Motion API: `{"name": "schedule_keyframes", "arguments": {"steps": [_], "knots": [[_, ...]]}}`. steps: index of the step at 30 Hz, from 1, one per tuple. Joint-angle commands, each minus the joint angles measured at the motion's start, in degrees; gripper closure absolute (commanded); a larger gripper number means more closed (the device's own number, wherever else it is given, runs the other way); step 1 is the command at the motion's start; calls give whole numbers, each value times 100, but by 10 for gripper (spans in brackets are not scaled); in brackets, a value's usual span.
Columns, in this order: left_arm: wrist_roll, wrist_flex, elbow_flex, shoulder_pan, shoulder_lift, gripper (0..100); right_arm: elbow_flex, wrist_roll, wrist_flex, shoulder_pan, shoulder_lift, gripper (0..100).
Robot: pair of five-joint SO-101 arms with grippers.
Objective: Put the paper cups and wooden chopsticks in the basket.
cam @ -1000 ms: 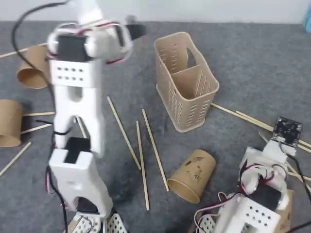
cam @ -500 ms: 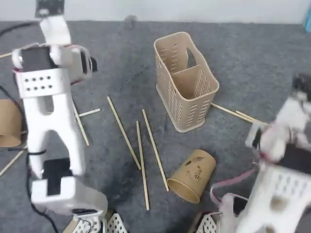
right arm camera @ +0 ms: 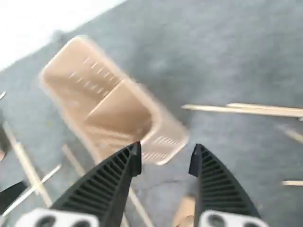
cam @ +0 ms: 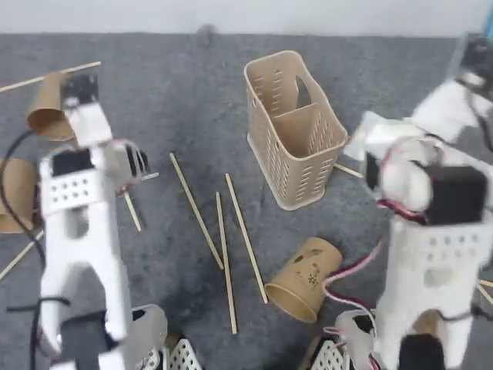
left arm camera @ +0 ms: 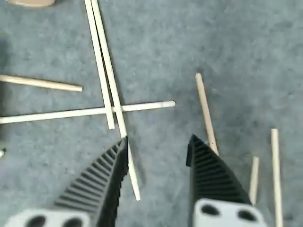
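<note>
The basket (cam: 304, 171) stands upright near the middle of the grey surface (cam: 192, 100), split by a partition into two compartments. In the right wrist view the basket (right arm camera: 106, 111) lies ahead of the jaws.

One paper cup (cam: 305, 278) lies on its side in front of the basket, its mouth turned away from it and just beside the near end of a chopstick. Two more cups sit at the far left: one (cam: 45, 116) tipped over behind the left arm, another (cam: 14, 196) at the picture's edge, partly hidden by that arm.

Three wooden chopsticks (cam: 224, 258) lie loose between the left arm and the basket, roughly parallel and slightly fanned. Others are scattered about – one (cam: 48, 77) at the far left corner, one (cam: 348, 170) poking out beside the basket's right side. In the right wrist view a pair of chopsticks (right arm camera: 246, 109) lies to one side of the basket.

The left arm (cam: 77, 231) stands at the left of the surface. The left arm's jaws are parted and hold nothing, hovering above a cluster of crossed chopsticks (left arm camera: 102, 71) – one stick (left arm camera: 205, 113) ends beside one finger.

The right arm (cam: 431, 239) rises to the right of the basket. The right arm's jaws are likewise spread apart with nothing between them.
</note>
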Motion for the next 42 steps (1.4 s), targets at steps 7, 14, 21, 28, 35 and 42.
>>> {"name": "schedule_keyframes", "arguments": {"steps": [7, 14, 21, 28, 35, 42], "knots": [[-589, -1591, 2158, -35, -1002, 807, -615, -229, -40, -462, 1349, 819], [-607, -1679, 2158, 0, -941, 807, -1424, -273, 198, -488, 2800, 820], [-607, -1679, 2167, 0, -941, 807, -1978, -149, 163, -136, 3626, 866], [-615, -1679, 2167, 0, -941, 807, -2813, 1371, 92, 374, 4163, 987], [-615, -1688, 2167, 62, -941, 807, -3930, 2910, -418, 778, 5376, 992], [-782, -2004, 2316, 185, -941, 807, -5284, 3349, 57, 400, 6000, 992]]}}
